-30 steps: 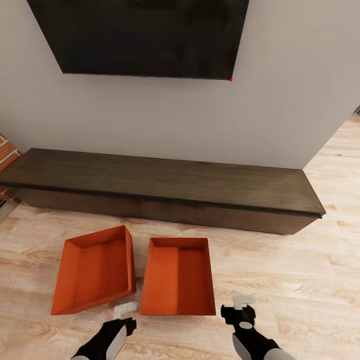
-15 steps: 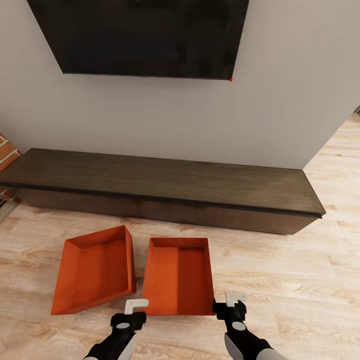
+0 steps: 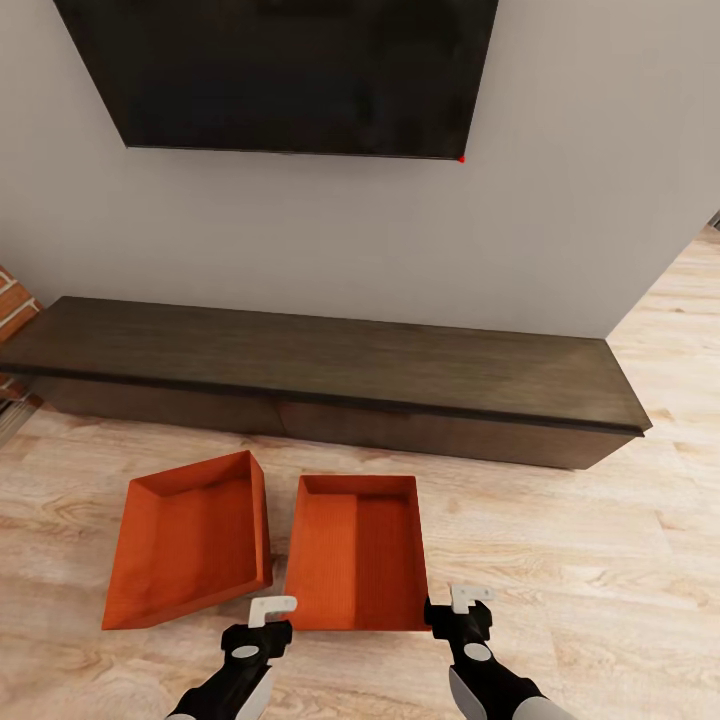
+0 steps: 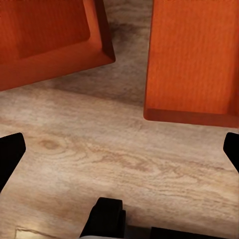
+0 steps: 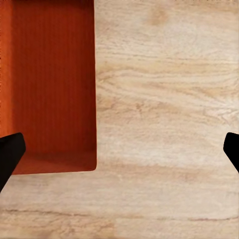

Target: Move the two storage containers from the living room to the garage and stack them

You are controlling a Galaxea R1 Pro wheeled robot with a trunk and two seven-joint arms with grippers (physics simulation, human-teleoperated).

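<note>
- The light wood plank floor of the living room spreads under everything, with a plain pale grey wall rising behind.
- A large black flat wall screen hangs high on that wall.
- A long low dark-brown wooden bench runs along the foot of the wall, with a strip of red brick past its left end.
- Two orange-red rectangular open-topped storage containers sit on the wood floor in front of the bench, side by side but apart.
- The left container lies turned at an angle, while the right container lies nearly square to the robot.
- The black-and-white left gripper hovers just beside the near left corner of the right container; in the left wrist view its dark fingertips stand wide apart over bare floor.
- The black-and-white right gripper hovers just beside the near right corner of the same container; in the right wrist view its fingertips are likewise spread wide, gripping nothing.
</note>
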